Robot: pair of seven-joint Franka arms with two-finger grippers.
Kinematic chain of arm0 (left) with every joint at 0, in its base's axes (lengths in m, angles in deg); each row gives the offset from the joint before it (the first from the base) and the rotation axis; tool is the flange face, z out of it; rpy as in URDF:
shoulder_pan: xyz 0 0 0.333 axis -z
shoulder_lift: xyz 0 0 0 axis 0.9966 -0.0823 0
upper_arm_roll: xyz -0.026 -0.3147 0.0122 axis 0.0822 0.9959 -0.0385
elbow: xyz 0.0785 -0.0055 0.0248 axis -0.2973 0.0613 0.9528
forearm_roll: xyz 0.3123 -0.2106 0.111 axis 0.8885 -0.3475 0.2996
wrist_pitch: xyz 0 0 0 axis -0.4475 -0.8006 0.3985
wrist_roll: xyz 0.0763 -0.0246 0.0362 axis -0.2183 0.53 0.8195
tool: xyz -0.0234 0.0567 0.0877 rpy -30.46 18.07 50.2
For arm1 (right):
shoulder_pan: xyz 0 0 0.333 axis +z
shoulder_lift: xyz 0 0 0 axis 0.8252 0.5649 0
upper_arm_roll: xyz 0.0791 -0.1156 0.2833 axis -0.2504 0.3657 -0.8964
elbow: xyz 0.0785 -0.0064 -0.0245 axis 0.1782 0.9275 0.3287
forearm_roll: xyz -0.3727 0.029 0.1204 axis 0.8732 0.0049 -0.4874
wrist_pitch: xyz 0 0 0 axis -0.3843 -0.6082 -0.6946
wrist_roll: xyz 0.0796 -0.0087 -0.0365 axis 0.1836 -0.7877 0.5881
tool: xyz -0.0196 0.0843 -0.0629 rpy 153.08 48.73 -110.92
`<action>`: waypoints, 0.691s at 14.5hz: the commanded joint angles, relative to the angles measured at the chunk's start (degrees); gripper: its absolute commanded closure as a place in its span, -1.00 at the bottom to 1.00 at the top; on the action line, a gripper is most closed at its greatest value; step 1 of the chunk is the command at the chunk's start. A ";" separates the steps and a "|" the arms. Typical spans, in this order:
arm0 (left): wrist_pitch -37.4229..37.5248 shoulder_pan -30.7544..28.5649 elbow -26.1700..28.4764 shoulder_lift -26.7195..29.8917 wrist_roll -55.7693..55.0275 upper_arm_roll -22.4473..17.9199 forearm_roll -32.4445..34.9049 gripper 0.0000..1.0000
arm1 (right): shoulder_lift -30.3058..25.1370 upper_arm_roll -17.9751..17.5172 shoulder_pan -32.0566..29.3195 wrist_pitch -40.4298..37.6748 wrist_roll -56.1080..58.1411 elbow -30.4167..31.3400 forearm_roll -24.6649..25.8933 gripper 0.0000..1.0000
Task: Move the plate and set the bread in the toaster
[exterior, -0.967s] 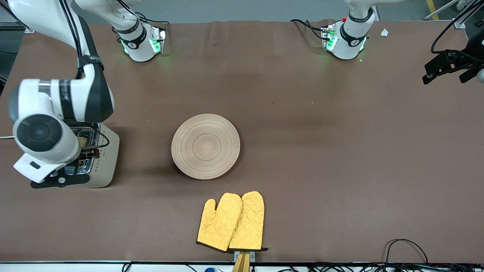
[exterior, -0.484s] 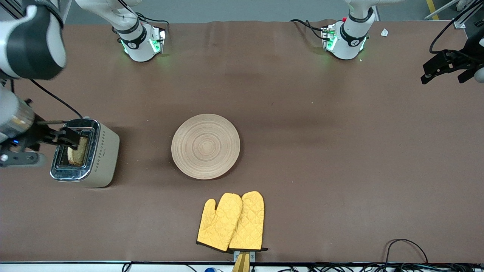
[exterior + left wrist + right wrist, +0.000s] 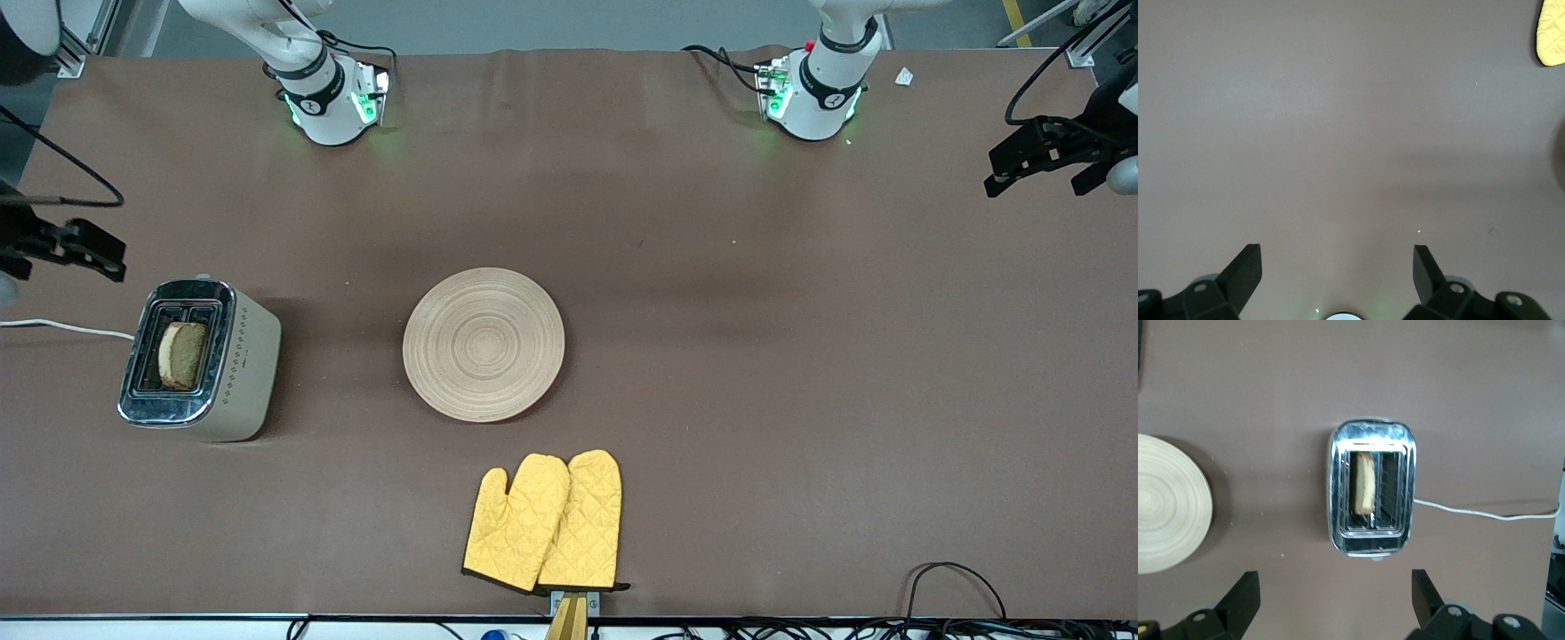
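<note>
The cream toaster (image 3: 240, 373) with a chrome top stands near the right arm's end of the table. The brown bread slice (image 3: 182, 354) stands in one of its slots. The right wrist view shows the toaster (image 3: 1371, 447) and the bread (image 3: 1365, 482) from above. The round wooden plate (image 3: 484, 344) lies flat mid-table, and its edge shows in the right wrist view (image 3: 1165, 503). My right gripper (image 3: 71, 253) (image 3: 1335, 600) is open and empty, up in the air beside the toaster. My left gripper (image 3: 1036, 178) waits open and empty over bare table at the left arm's end (image 3: 1337, 270).
A pair of yellow oven mitts (image 3: 544, 520) lies nearer to the front camera than the plate; a corner shows in the left wrist view (image 3: 1551, 33). The toaster's white cord (image 3: 62, 327) runs off the table's end (image 3: 1485, 513). Cables lie along the front edge (image 3: 951, 587).
My right gripper has let go of the bread, which stays in the toaster slot. It has lifted up and away from the toaster toward the table's end. The left arm barely moved.
</note>
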 commanded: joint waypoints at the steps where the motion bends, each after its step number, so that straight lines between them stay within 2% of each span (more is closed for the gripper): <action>1: 0.65 -0.11 -0.20 0.42 0.63 0.29 0.31 -1.00 | -9.98 -0.55 -2.77 3.56 2.04 11.68 -1.60 -1.00; 4: 0.74 -0.11 -0.20 0.51 0.63 0.29 0.31 -1.00 | -10.35 -0.73 -7.59 4.18 6.50 11.78 -5.10 -1.00; 6: 0.74 -0.11 -0.20 0.42 0.63 0.29 0.31 -1.00 | -10.27 -2.39 -11.12 4.45 6.87 11.78 -6.79 -1.00; 10: 0.74 -0.20 -0.20 0.60 0.81 0.20 0.31 -1.00 | -10.27 -2.58 -11.31 4.54 6.87 11.87 -6.79 -1.00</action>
